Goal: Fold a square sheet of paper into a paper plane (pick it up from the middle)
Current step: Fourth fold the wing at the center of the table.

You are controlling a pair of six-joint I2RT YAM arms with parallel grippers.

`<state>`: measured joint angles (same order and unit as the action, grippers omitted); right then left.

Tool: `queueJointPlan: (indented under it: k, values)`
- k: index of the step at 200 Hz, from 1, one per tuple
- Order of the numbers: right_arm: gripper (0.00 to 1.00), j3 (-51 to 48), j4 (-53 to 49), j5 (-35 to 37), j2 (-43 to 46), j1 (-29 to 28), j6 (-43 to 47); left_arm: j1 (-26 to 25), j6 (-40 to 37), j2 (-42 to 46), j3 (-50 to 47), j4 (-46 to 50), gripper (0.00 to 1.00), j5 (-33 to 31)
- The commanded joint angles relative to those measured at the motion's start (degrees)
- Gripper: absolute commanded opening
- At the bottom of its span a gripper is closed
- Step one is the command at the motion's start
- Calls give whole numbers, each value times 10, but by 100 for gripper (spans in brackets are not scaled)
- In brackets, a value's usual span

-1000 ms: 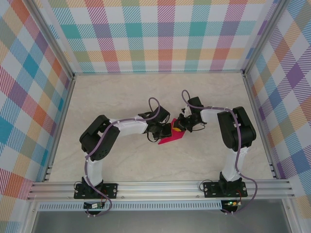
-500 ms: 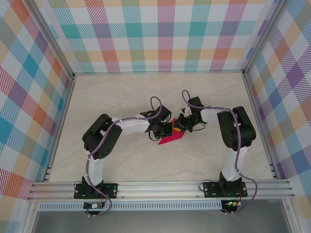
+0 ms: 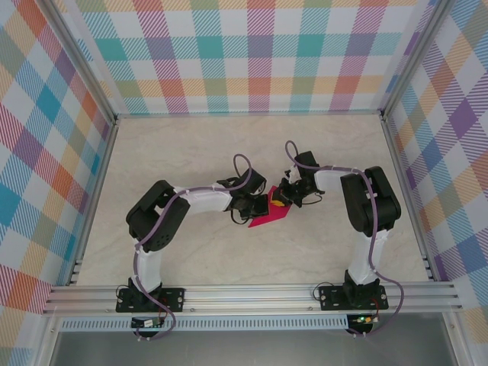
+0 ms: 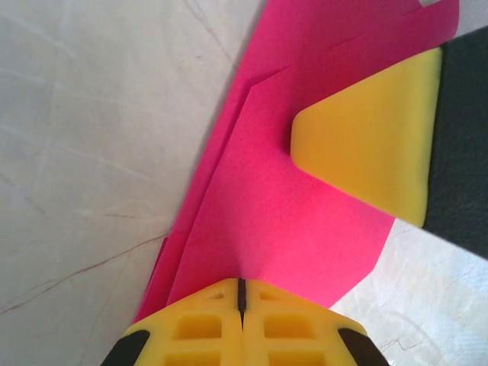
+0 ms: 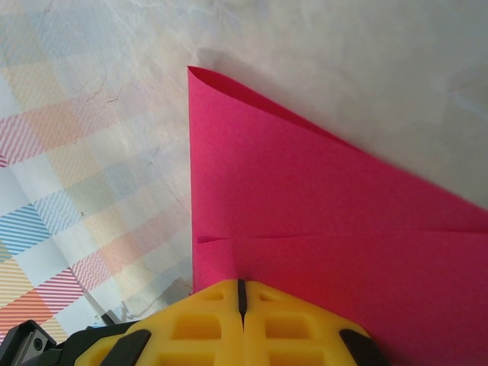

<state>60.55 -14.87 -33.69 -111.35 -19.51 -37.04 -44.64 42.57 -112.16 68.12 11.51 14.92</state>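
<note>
Now | left pincer [image 4: 240, 296] reaches right, pressing on paper plane [image 4: 267, 221] | right pincer [image 5: 240, 293] opposite, pressing too

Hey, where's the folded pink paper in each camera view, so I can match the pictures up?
Top external: the folded pink paper lies mid-table, between the left gripper and the right gripper.
Left wrist: a broad diagonal band running from the closed fingertips at bottom centre to the top right.
Right wrist: centre to lower right, fanning out from the closed fingertips.
Shared landmark: the marbled beige tabletop.
</note>
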Motion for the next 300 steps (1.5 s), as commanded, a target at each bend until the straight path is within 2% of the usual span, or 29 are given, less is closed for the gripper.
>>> queueJointPlan:
  k: [1,27,64,84,118,146,203,300]
  values:
    - [2,-21,-66,98,-53,-1,8,9,-10,13,-30,68,4,-1]
    - [2,-20,-68,98,-54,-1,8,13,-9,24,-40,65,4,9]
    - [2,-18,-69,96,-55,-1,9,14,-6,38,-29,39,6,63]
    - [2,-18,-70,95,-56,-1,8,14,-6,43,-21,35,6,73]
    - [2,-16,-70,95,-57,-1,8,15,-6,47,-23,39,6,76]
    - [2,-16,-70,94,-60,-1,9,16,-11,50,-28,78,6,45]
    - [2,-15,-75,97,-63,-1,10,30,3,57,-54,27,6,68]
    - [2,-13,-77,98,-68,-1,11,43,7,48,-86,26,5,62]
